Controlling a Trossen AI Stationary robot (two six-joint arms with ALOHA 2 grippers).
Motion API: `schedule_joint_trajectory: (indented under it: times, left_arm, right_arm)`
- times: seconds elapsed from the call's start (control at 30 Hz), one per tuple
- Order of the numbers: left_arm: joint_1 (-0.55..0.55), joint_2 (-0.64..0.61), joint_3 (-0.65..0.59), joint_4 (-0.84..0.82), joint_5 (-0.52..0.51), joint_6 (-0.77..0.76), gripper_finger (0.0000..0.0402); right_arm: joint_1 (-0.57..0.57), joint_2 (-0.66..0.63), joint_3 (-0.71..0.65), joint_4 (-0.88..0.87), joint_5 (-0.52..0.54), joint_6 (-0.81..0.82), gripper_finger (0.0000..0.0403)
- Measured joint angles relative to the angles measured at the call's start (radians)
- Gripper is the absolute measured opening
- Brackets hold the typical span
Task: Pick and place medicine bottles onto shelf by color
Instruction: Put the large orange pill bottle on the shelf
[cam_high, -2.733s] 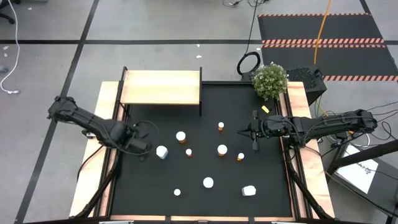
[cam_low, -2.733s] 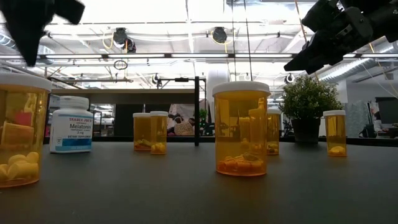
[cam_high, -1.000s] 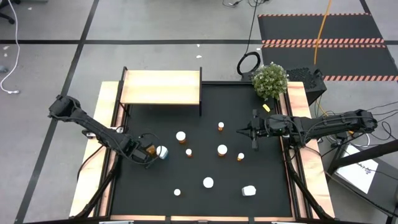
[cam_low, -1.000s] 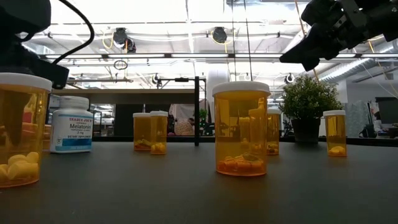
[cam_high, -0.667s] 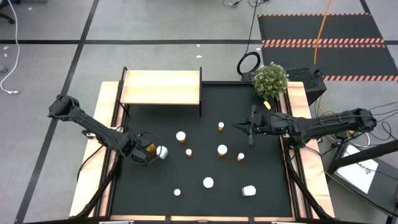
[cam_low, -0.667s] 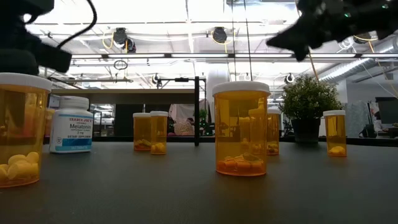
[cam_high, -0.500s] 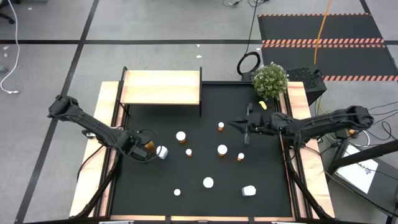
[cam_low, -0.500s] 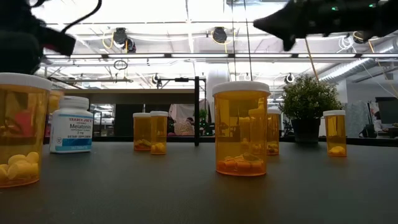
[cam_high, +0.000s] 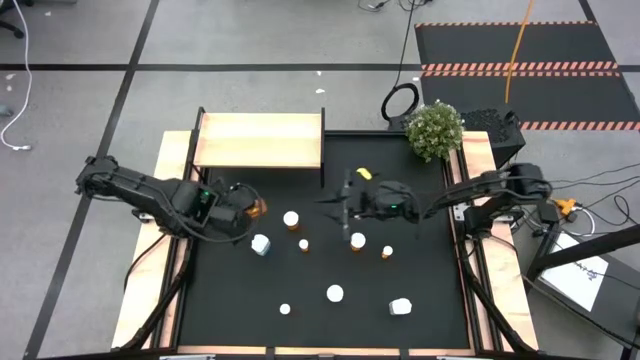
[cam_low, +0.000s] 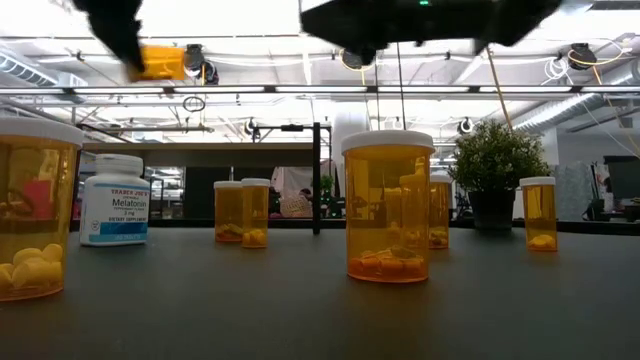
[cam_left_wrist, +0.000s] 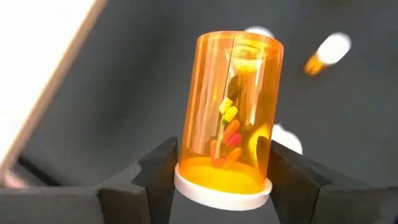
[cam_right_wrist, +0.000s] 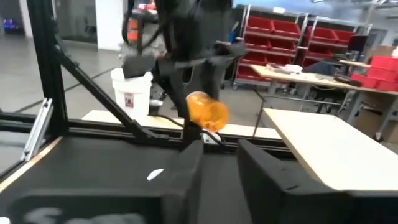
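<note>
Fingers of the left gripper (cam_left_wrist: 217, 177) clamp an orange bottle (cam_left_wrist: 231, 118) above the black surface (cam_high: 430, 290), near the wooden shelf (cam_high: 260, 140). Right gripper (cam_high: 343, 209) hovers mid-surface, fingers parted and empty.

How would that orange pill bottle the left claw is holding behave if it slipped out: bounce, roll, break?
The orange pill bottle is a smooth cylinder, so it would probably roll once on its side. It holds only a few pills, so it is likely light. The left gripper clamps it at the white cap end; the glossy plastic looks stiff and perhaps slippery, unlikely to shatter.
</note>
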Motion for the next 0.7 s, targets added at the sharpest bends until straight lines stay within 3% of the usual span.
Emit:
schedule_joint_trajectory:
  times: [0.3,0.7]
  left_arm:
    - [0.070,0.001,0.016,0.261,-0.051,0.384,0.0219]
    - [0.164,0.067,0.016,0.451,-0.069,0.707,0.0222]
  right_arm:
    - [-0.002,0.116,0.127,-0.001,-0.003,-0.081,0.0239]
    - [-0.059,0.114,0.131,0.032,0.000,-0.031,0.0279]
